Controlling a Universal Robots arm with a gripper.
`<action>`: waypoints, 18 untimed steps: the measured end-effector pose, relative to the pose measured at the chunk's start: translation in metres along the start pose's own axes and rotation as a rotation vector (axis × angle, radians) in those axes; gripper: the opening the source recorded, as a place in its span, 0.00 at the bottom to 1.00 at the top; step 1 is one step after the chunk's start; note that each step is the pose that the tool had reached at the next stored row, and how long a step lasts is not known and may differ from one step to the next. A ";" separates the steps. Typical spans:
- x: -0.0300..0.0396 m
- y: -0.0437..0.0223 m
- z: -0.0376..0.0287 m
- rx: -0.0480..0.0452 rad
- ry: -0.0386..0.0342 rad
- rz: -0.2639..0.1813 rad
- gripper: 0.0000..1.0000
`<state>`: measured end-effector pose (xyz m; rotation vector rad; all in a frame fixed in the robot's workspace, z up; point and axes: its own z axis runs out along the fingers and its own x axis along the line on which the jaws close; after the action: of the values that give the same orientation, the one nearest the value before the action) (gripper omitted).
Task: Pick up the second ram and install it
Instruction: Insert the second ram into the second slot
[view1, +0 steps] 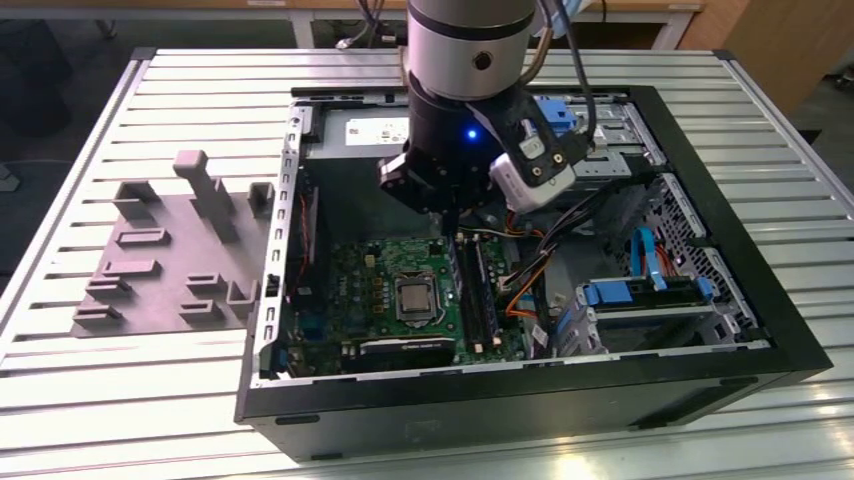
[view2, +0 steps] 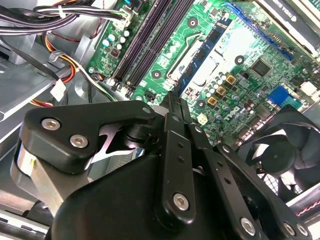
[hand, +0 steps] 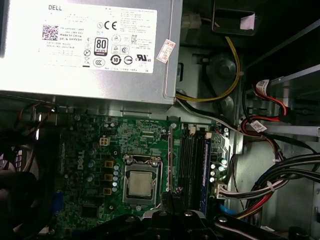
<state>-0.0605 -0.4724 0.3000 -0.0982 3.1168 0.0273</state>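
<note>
The second ram (hand: 170, 160) seems to hang edge-on in the first wrist view, just beside the memory slots (hand: 192, 160) on their processor (hand: 138, 182) side. It is pinched by the end effector (hand: 170, 199), whose fingers close tight on it. Bundled cables (hand: 285, 175) crowd the slots' other side, and the power supply (hand: 90, 45) walls off their far end. Well apart from the slots, outside the case (view1: 534, 405), a grey tray (view1: 160, 280) sits on the slatted counter (view1: 134, 400).
</note>
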 end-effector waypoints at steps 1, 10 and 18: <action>0.0000 0.0000 0.0003 0.0000 0.0000 0.000 0.11; -0.0001 -0.0001 0.0024 -0.0002 0.0000 0.001 0.11; -0.0001 -0.0001 0.0053 -0.0001 -0.0001 0.002 0.11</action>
<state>-0.0603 -0.4724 0.2948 -0.0946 3.1168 0.0276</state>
